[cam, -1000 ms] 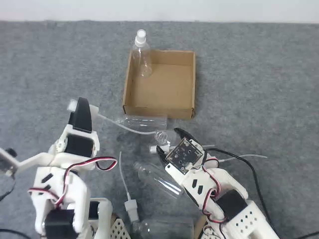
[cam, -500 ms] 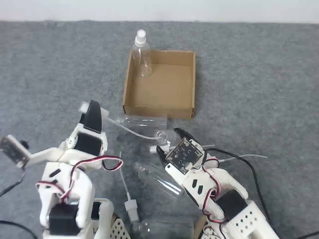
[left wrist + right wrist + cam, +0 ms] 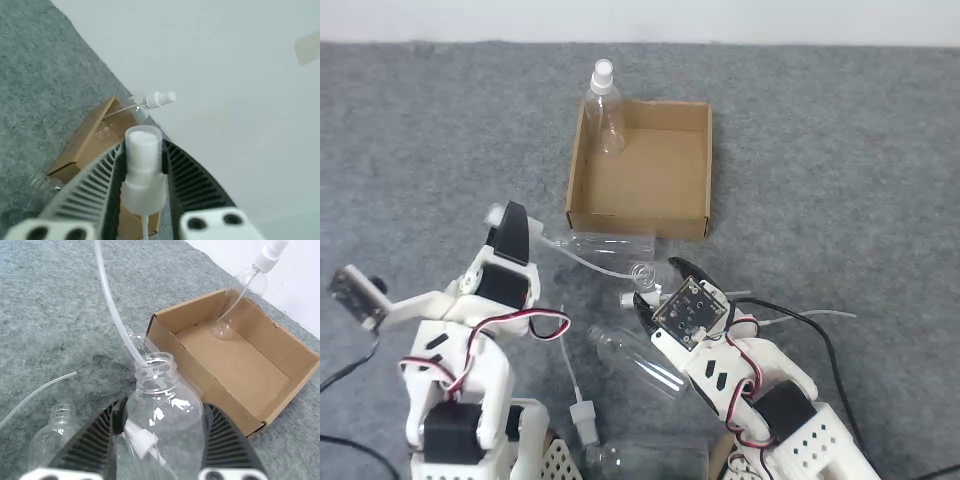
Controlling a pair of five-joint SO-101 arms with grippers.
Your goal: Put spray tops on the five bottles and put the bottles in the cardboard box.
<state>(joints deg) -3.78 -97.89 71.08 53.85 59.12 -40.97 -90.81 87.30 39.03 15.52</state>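
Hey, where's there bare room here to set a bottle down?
Bare carpet lies right of the cardboard box, and more to its left. The box floor beside the capped bottle is free too. Crowded: in front of the box between the arms, with loose bottles, a spray top and tubes.

High view: fixed overhead, looking steeply down on the grey mat (image 3: 820, 150). Left wrist view: close behind the left gripper (image 3: 142, 149), tilted up toward the wall (image 3: 240, 75). Right wrist view: low, close, facing forward. All three share the cardboard box (image 3: 650, 185).
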